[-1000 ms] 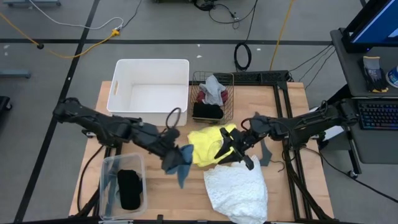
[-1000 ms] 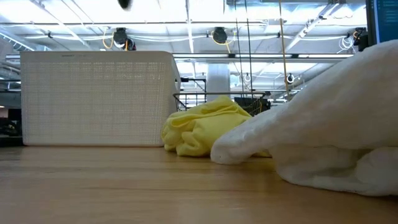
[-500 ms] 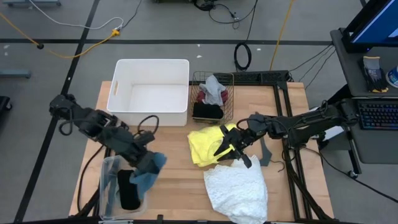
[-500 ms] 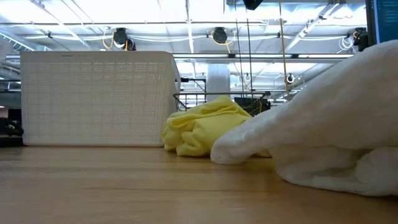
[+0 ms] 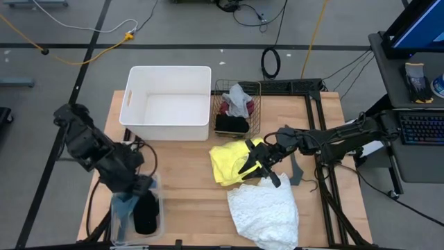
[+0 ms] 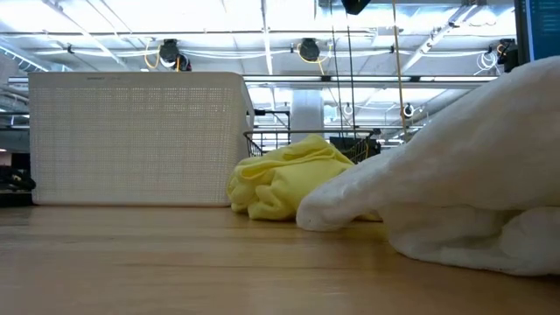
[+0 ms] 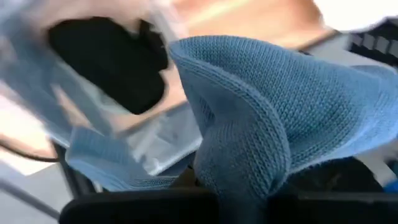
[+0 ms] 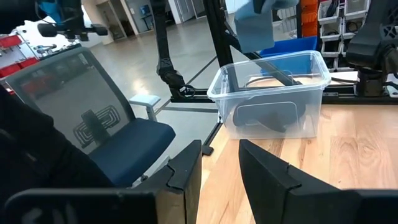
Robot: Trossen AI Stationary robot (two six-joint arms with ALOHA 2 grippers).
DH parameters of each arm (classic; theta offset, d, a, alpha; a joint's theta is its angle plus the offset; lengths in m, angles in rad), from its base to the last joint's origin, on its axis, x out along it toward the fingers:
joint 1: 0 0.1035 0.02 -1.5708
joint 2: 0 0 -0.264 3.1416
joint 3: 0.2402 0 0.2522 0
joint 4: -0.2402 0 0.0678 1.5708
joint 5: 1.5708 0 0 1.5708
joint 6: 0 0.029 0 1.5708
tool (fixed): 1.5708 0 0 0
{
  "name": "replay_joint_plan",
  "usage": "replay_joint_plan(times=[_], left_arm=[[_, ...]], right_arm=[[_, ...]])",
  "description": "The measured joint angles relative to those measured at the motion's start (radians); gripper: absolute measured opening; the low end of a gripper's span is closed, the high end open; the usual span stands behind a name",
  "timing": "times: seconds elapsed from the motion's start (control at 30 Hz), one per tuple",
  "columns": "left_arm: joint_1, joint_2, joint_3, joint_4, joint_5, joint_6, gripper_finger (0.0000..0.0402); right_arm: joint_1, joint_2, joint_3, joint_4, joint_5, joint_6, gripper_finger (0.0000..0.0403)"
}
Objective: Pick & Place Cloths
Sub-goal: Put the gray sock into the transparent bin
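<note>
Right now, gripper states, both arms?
Left gripper: shut on the blue cloth, above the clear bin.
Right gripper: open, holding nothing, above the yellow cloth.

On your wooden table [image 5: 194, 201], a large white bin [image 5: 168, 102] stands at the far side, just beside a wire basket [image 5: 238, 107], while a clear plastic tub [image 5: 118, 208] sits at the near left corner. A thin dark V-shaped bar [image 5: 297, 170] lies flat toward the table's right side, and off to the right you can see a keyboard [image 5: 424, 129] on a separate desk. Beyond the table you have a blue-seated mesh office chair [image 8: 99, 137], with a yellow cable [image 5: 76, 55] trailing across the grey floor.
</note>
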Motion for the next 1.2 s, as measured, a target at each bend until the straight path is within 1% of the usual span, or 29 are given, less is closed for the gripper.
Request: replay_joint_plan(times=[0.13, 0.33, 0.47, 0.53, 0.63, 0.87, 1.0, 1.07, 1.2], left_arm=[[-0.040, 0.021, -0.001, -0.061, -0.019, -0.040, 0.0003], [-0.085, 0.059, -0.017, -0.070, -0.124, -0.044, 0.0003], [-0.114, 0.082, -0.067, -0.062, -0.116, -0.081, 0.0003], [-0.128, 0.092, -0.104, -0.041, -0.099, -0.103, 0.0003], [-0.148, 0.094, -0.175, 0.033, -0.077, -0.136, 0.0003], [-0.195, 0.094, -0.388, 0.219, -0.027, -0.240, 0.0003], [-0.215, 0.094, -0.498, 0.321, -0.025, -0.291, 0.0003], [-0.220, 0.094, -0.536, 0.350, -0.025, -0.310, 0.0003], [-0.221, 0.094, -0.583, 0.352, -0.017, -0.353, 0.0003]], right_arm=[[0.000, 0.000, 0.000, 0.000, 0.001, 0.000, 0.0100], [0.000, 0.000, 0.000, 0.000, 0.001, 0.002, 0.0100], [0.000, 0.000, 0.000, 0.000, 0.001, 0.004, 0.0100], [0.000, 0.000, 0.000, 0.000, 0.001, 0.004, 0.0100], [0.000, 0.000, 0.000, 0.000, 0.001, 0.005, 0.0100], [0.000, 0.000, 0.000, 0.000, 0.001, 0.005, 0.0100], [0.000, 0.000, 0.000, 0.000, 0.001, 0.005, 0.0100], [0.000, 0.000, 0.000, 0.000, 0.001, 0.005, 0.0100], [0.000, 0.000, 0.000, 0.000, 0.001, 0.008, 0.0100]])
